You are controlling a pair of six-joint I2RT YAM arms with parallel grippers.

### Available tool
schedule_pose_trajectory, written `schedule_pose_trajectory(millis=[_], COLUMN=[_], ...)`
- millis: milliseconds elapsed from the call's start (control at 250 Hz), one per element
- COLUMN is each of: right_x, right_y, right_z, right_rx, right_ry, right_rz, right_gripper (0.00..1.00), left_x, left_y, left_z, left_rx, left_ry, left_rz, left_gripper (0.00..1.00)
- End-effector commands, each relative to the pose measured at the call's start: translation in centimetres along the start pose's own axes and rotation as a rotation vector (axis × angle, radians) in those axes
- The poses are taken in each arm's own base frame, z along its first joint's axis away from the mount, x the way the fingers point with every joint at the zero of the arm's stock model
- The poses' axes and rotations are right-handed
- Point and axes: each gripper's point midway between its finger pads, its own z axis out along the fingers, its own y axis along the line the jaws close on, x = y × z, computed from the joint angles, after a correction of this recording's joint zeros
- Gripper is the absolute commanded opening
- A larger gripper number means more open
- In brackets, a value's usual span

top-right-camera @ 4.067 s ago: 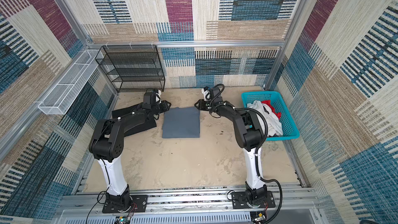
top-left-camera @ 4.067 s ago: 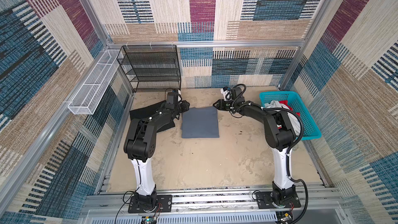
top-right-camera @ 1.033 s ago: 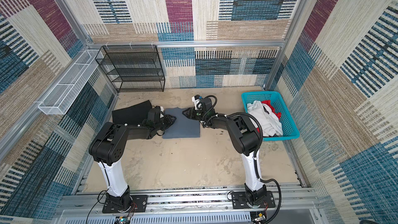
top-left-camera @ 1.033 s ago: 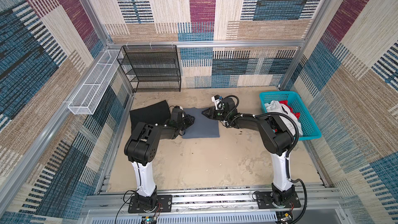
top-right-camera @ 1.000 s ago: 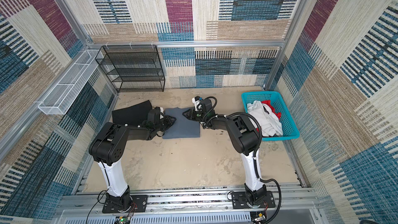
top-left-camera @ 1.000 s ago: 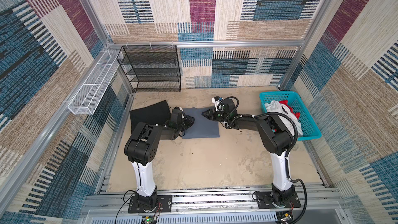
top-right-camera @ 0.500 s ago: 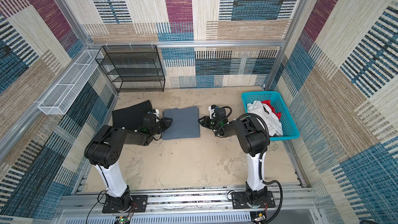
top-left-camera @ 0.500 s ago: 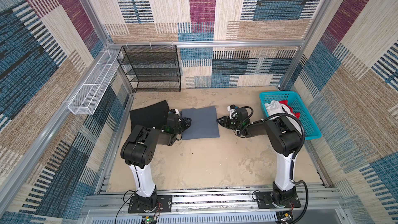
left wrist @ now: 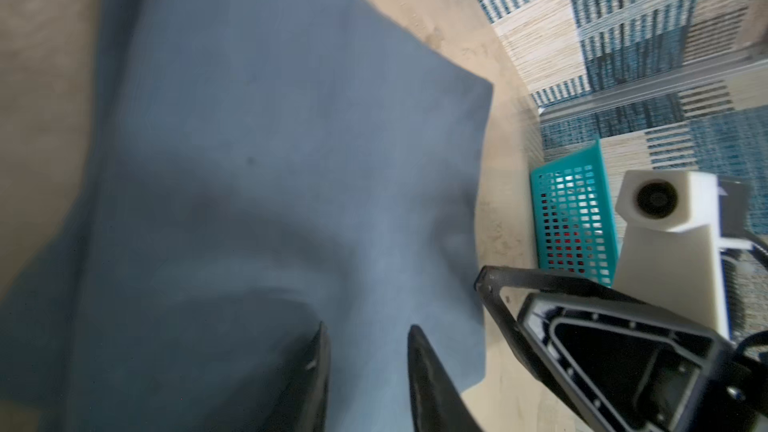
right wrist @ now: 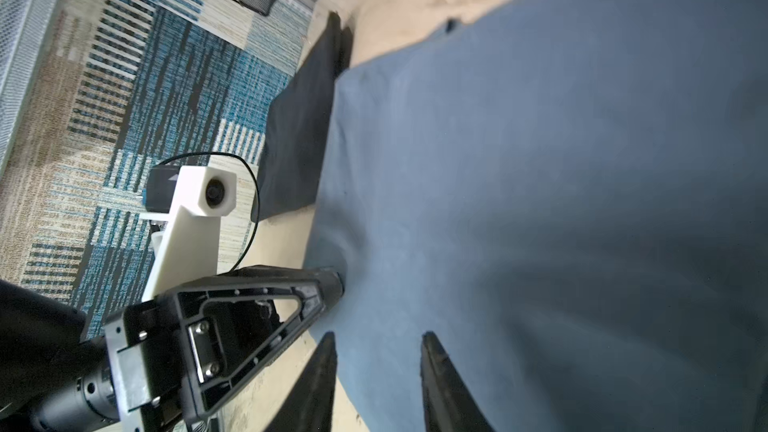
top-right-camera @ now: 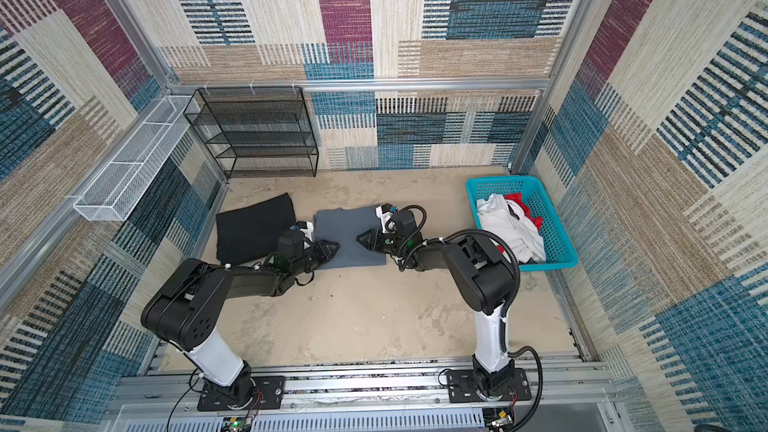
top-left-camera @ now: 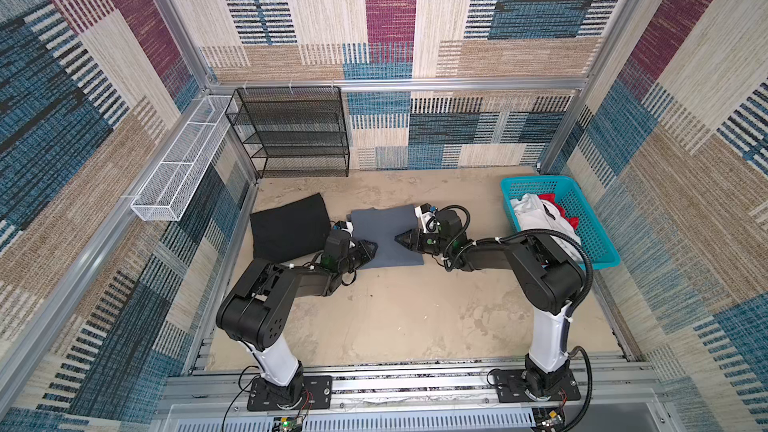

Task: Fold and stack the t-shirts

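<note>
So the big sandy table (top-left-camera: pixel 415 317) fills the lower half in both top views. A black wire shelf (top-left-camera: pixel 291 135) stands at its back edge, upper left of centre. A turquoise basket (top-left-camera: pixel 540 180) sits at the right edge with a white t-shirt (top-left-camera: pixel 536 218) heaped in it and a red t-shirt (top-left-camera: pixel 549 199) poking out behind that.

The black t-shirt (top-left-camera: pixel 289 224) lies folded flat left of centre. The slate blue-grey t-shirt (top-left-camera: pixel 384 226) is folded just beside it, pretty much dead centre.

The left gripper (top-left-camera: pixel 373 248) comes in low from the lower left, tip on the grey shirt's lower left edge. In the left wrist view its fingers (left wrist: pixel 316 367) are spread partway, with grey cloth showing in the gap. The right gripper (top-left-camera: pixel 397 238) reaches in from the right, tip over the shirt's right half, and its fingers (right wrist: pixel 436 367) are spread partway too. Neither is holding any cloth.
</note>
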Motion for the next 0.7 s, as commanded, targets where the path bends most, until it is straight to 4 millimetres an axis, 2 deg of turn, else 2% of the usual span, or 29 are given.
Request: schedule_pose_trajectory(millis=[0, 236, 348, 436, 532, 620, 696], right_x=[1.0, 2.9, 3.0, 2.3, 1.3, 1.1, 1.7], right_y=[-0.5, -5.1, -5.8, -5.0, -2.9, -0.7, 0.4], right_z=[-0.1, -3.0, -4.6, -5.2, -5.3, -4.6, -3.8], right_rx=[-0.016, 0.119, 0.151, 0.163, 0.128, 0.090, 0.056], right_ry=[-0.001, 0.005, -0.013, -0.026, -0.037, -0.029, -0.013], right_rz=[0.046, 0.086, 0.072, 0.038, 0.010, -0.014, -0.009], right_gripper=[0.36, 0.36, 0.36, 0.36, 0.37, 0.37, 0.37], left_x=[-0.1, 0.9, 0.9, 0.8, 0.8, 1.3, 2.0], left_y=[0.0, 1.8, 1.9, 1.2, -0.1, -2.8, -5.1], left_z=[-0.4, -1.6, -2.4, -2.9, -3.3, -2.9, -2.0], left_rx=[0.044, 0.032, 0.030, 0.028, 0.022, 0.046, 0.085], left_ry=[-0.030, -0.033, -0.042, -0.028, -0.001, 0.039, 0.087], left_rz=[0.001, 0.026, 0.045, 0.066, 0.077, 0.098, 0.101], left_gripper=[0.34, 0.34, 0.34, 0.34, 0.34, 0.34, 0.33])
